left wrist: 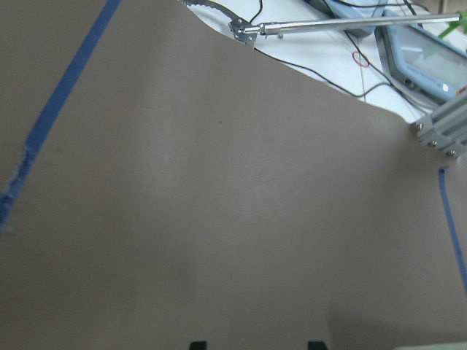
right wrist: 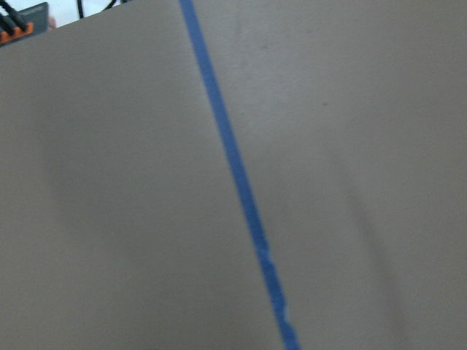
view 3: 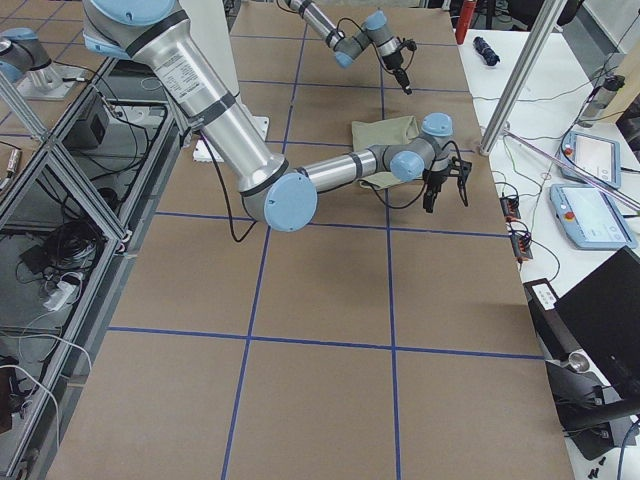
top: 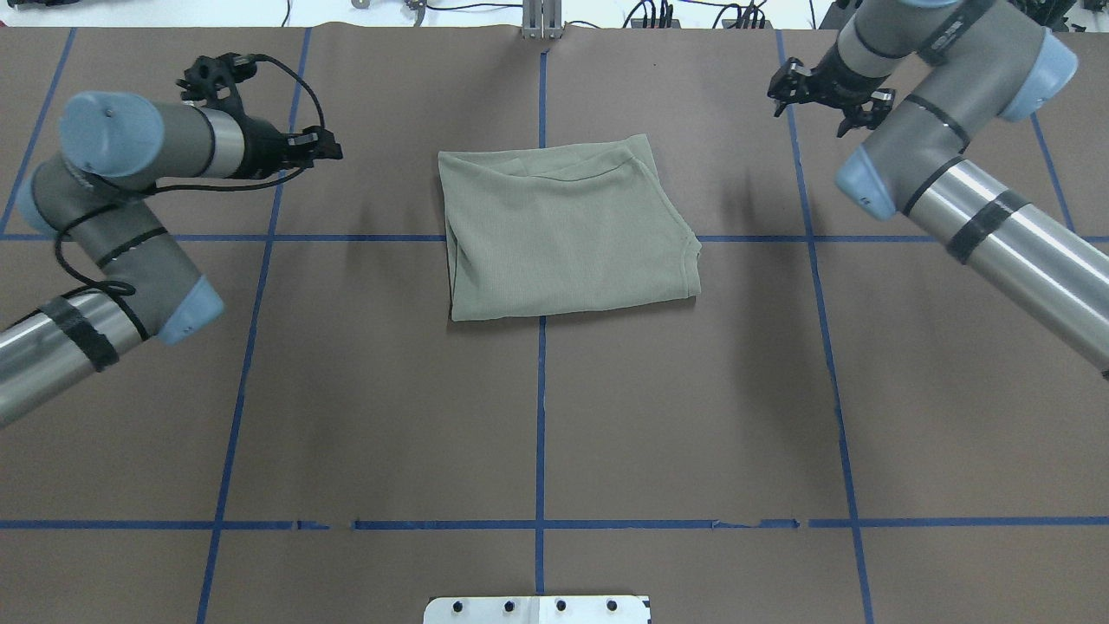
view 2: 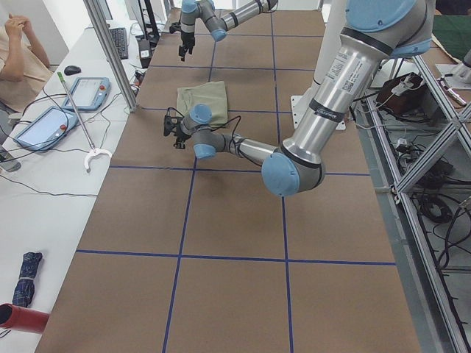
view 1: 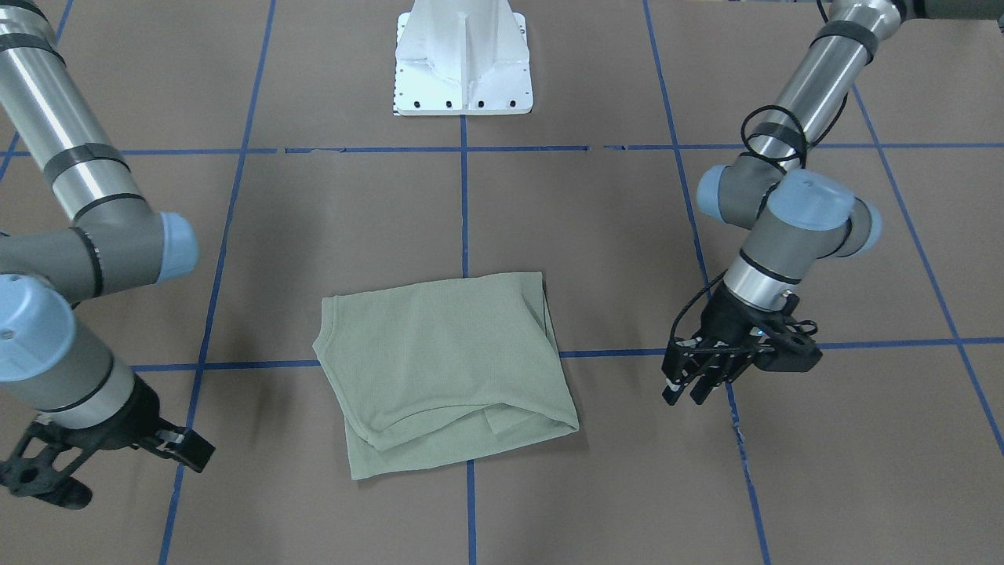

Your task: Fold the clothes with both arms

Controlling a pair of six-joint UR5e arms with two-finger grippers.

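Overhead exterior view — the folded green shirt (top: 563,234) lies centred on the table (top: 346,390), well apart from the left gripper (view 1: 694,388) and right gripper (top: 814,97), both spread and empty; pinching one loose layer could undo the fold.

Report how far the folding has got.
Done: the shirt lies folded into a compact rectangle, no sleeves showing. In hand: nothing; the left gripper and right gripper hang open, clear of it on either side. Left: perhaps squaring its uneven edge.
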